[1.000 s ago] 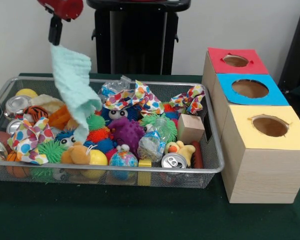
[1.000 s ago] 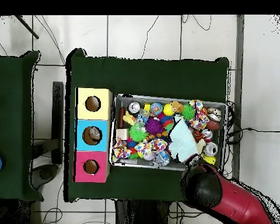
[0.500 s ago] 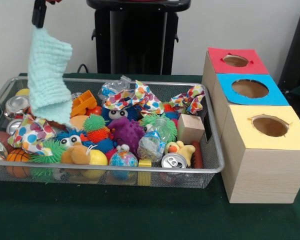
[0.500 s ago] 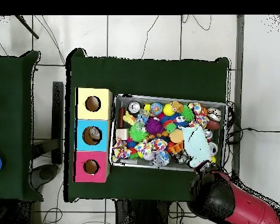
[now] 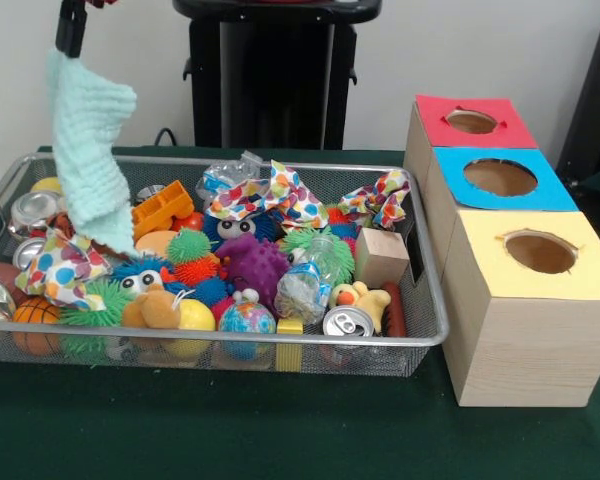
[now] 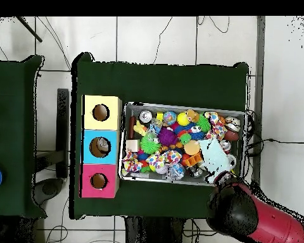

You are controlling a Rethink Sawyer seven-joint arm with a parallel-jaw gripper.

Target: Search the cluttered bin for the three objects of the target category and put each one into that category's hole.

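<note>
A pale mint cloth (image 5: 90, 140) hung in long folds, pinched at its top corner by the gripper (image 5: 70, 28), with its lower end dangling over the left part of the wire bin (image 5: 432, 300). The bin was crammed with toys, cans and spotted rags. Beside it stood a row of three boxes, each with a round hole: red (image 5: 472, 121), blue (image 5: 500, 177) and yellow (image 5: 540, 252).

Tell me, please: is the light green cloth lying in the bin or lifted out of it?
Lifted. The light green cloth hangs from the gripper, its lower end above the toys in the bin.
</note>
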